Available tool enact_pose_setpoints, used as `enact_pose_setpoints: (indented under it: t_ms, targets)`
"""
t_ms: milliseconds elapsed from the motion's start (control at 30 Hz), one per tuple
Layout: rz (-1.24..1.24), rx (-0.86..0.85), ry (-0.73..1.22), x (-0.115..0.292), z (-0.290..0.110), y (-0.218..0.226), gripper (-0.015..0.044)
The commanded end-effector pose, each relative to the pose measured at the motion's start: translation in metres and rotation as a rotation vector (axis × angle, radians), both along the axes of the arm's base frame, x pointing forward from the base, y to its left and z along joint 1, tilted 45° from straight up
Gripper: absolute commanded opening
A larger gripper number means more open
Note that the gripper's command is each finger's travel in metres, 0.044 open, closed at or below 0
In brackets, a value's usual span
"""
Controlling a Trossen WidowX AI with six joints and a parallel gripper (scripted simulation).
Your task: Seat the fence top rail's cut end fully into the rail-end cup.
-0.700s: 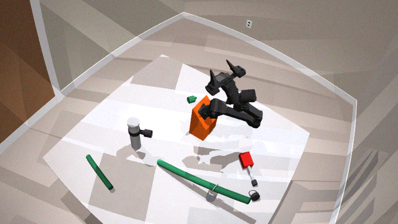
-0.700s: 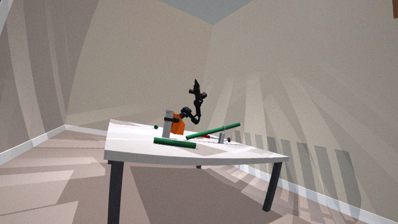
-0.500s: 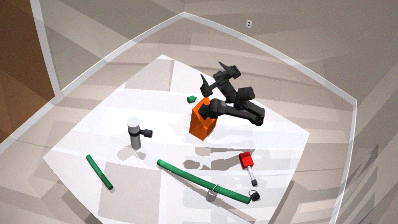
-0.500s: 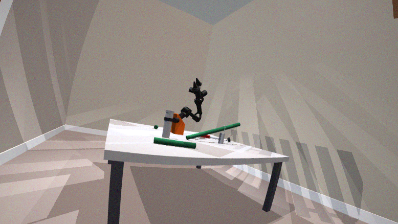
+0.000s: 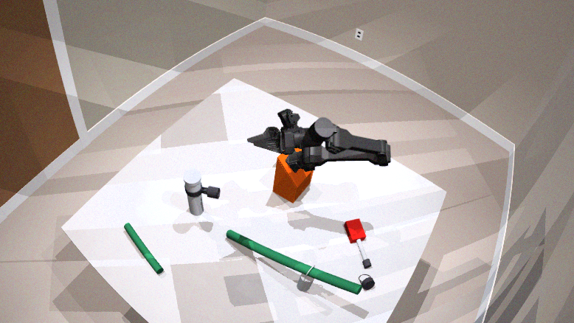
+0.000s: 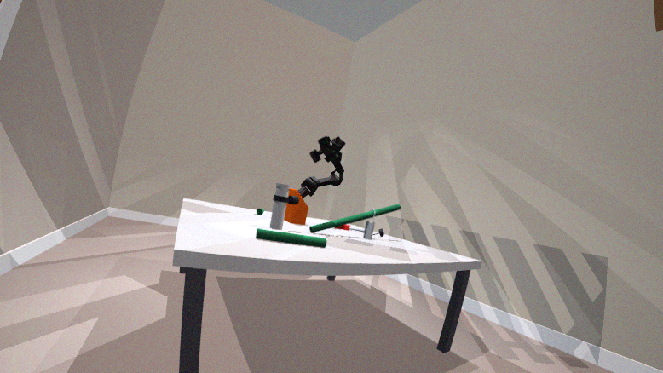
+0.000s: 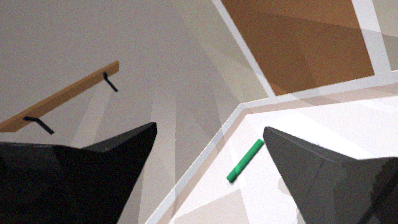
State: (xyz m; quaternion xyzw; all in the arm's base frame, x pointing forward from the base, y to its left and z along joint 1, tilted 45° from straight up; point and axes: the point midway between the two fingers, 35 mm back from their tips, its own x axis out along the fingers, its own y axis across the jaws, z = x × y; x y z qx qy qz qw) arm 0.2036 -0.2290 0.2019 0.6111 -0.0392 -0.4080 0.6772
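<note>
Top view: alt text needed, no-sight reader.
The arm's open gripper hangs empty above the orange block, away from the long green rail. The rail runs through a loop cap, its end well short of the cup on the grey post.

No lettering, label, brand, number or sign can be read in any view. The rail (image 5: 293,261), post (image 5: 194,192), red block (image 5: 354,230) and orange pedestal (image 5: 291,181) show plain colour only. The small white wall plate (image 5: 358,34) in the top view bears two dark slots, no writing. The counter (image 6: 222,259) carries no marking either.
</note>
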Motion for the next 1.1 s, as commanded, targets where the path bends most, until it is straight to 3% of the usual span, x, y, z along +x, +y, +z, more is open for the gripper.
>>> enact_pose_setpoints:
  t_ms: [0, 200, 433, 900, 1067]
  targets:
    - [0.636, -0.055, 0.313, 0.054, -0.048, 0.040, 0.0440]
    - [1.122, -0.126, 0.357, 0.082, -0.077, 0.079, 0.0440]
    - [1.596, -0.250, 0.194, 0.105, -0.098, 0.123, 0.0440]
    - [1.619, -0.258, 0.178, 0.106, -0.099, 0.125, 0.0440]
    - [1.701, -0.410, 0.183, 0.103, -0.111, 0.113, 0.0440]
